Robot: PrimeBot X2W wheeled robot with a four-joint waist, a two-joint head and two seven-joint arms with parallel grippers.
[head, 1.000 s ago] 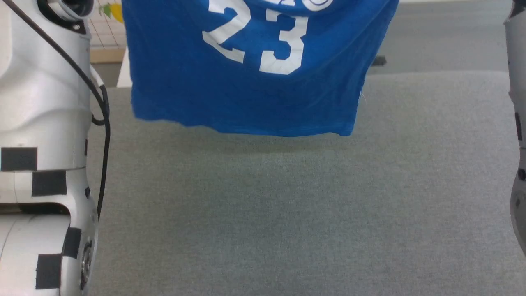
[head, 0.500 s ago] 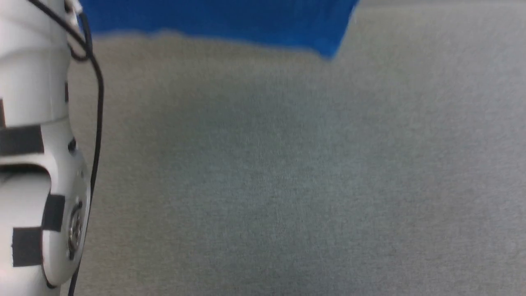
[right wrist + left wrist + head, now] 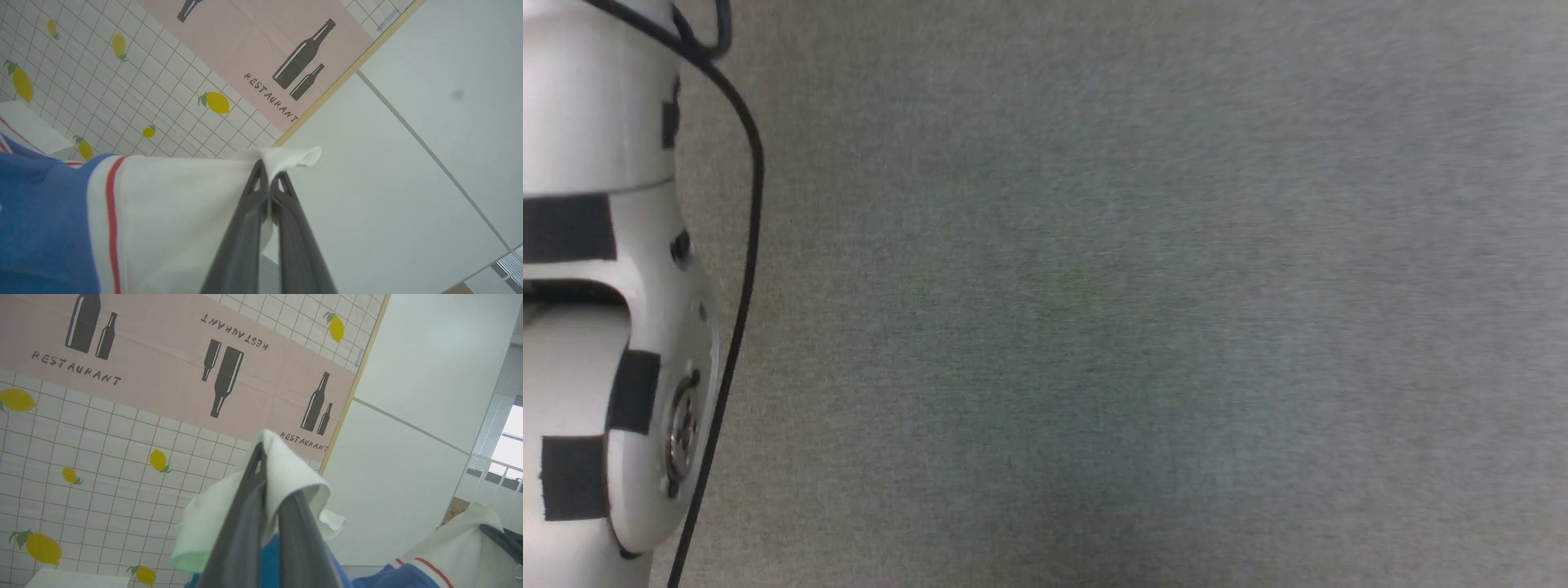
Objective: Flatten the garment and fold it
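Left wrist view: the left hand (image 3: pixel 265 465) is clenched on a white sleeve of the garment (image 3: pixel 294 473). The right hand (image 3: pixel 269 173) pinches the other, holding it aloft before the tiled wall (image 3: pixel 102 457). The head camera has dipped from the hem to the grey surface (image 3: pixel 1094 327), probably for laying the shirt flat.

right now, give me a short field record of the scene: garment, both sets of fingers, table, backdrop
garment: blue jersey with white sleeves and red stripes, hanging from both grips
left fingers: shut on white sleeve cloth
right fingers: shut on the edge of a white sleeve
table: grey fabric-covered surface
left arm: pale forearm with a black cable, at the head view's left edge
backdrop: tile-pattern wall cloth with lemons, bottles and "RESTAURANT" print
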